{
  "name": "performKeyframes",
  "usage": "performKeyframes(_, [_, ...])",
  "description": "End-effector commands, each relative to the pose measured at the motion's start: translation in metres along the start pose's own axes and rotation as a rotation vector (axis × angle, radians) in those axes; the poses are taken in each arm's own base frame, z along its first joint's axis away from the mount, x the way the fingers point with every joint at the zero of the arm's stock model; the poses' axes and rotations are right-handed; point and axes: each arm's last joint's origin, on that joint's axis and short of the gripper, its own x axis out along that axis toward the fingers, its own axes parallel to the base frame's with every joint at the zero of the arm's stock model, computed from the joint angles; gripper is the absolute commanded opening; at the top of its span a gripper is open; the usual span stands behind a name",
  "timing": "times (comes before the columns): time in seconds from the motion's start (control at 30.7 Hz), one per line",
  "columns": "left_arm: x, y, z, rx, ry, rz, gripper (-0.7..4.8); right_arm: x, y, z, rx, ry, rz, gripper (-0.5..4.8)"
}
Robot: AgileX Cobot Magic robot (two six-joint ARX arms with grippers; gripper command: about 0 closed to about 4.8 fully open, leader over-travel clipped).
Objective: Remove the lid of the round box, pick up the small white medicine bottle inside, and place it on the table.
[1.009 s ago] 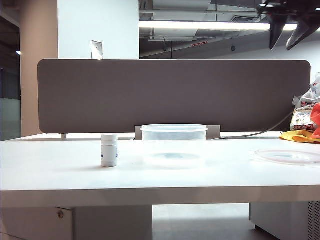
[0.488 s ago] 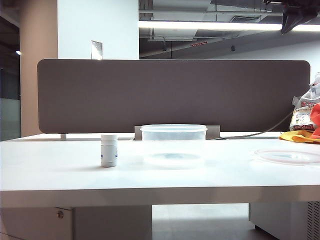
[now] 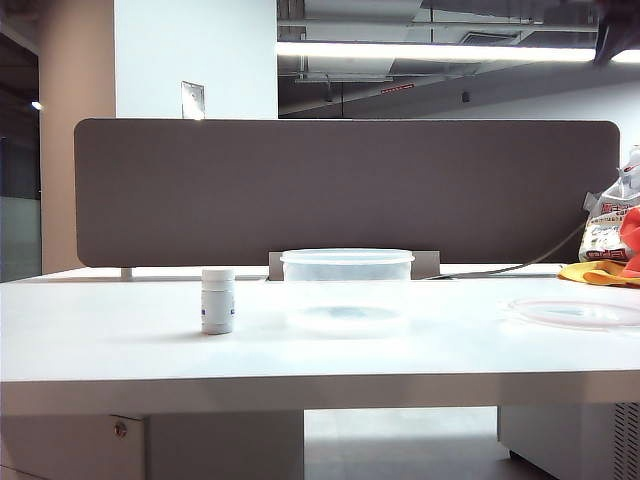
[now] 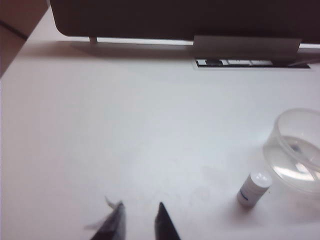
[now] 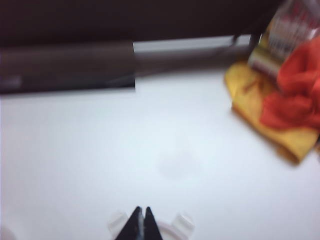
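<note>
The small white medicine bottle (image 3: 218, 300) stands upright on the table (image 3: 100, 345), left of the round box (image 3: 347, 265), which is uncovered. The lid (image 3: 578, 313) lies flat on the table at the right. In the left wrist view my left gripper (image 4: 140, 214) hangs open and empty above bare table, well away from the bottle (image 4: 254, 189) and the round box (image 4: 299, 150). My right gripper (image 5: 141, 212) is shut with nothing in it, high above the lid (image 5: 184, 224). In the exterior view only a dark blur of it (image 3: 612, 38) shows at the top right corner.
A dark partition panel (image 3: 350, 190) runs along the table's back edge. A yellow and red cloth with a printed bag (image 3: 612, 250) lies at the back right, near the lid; it also shows in the right wrist view (image 5: 280, 107). A cable trails toward it.
The right gripper has shut its fingers and risen toward the top right corner of the exterior view. Bottle, round box and lid have stayed where they were.
</note>
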Motion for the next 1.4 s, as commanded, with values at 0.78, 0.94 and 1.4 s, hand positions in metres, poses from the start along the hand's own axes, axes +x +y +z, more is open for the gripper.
performKeyframes(0.78, [0.009, 0.007, -0.111, -0.111, 0.049, -0.084, 0.61, -0.129, 0.006, -0.258, 0.024, -0.237, 0.195, -0.05])
performKeyframes(0.94, [0.009, 0.009, -0.133, -0.096, 0.05, -0.098, 0.51, -0.128, 0.005, -0.287, 0.023, -0.239, 0.201, -0.05])
performKeyframes(1.4, [0.007, 0.01, -0.165, -0.041, 0.002, -0.132, 0.51, -0.121, 0.001, -0.332, 0.053, -0.209, 0.204, -0.05])
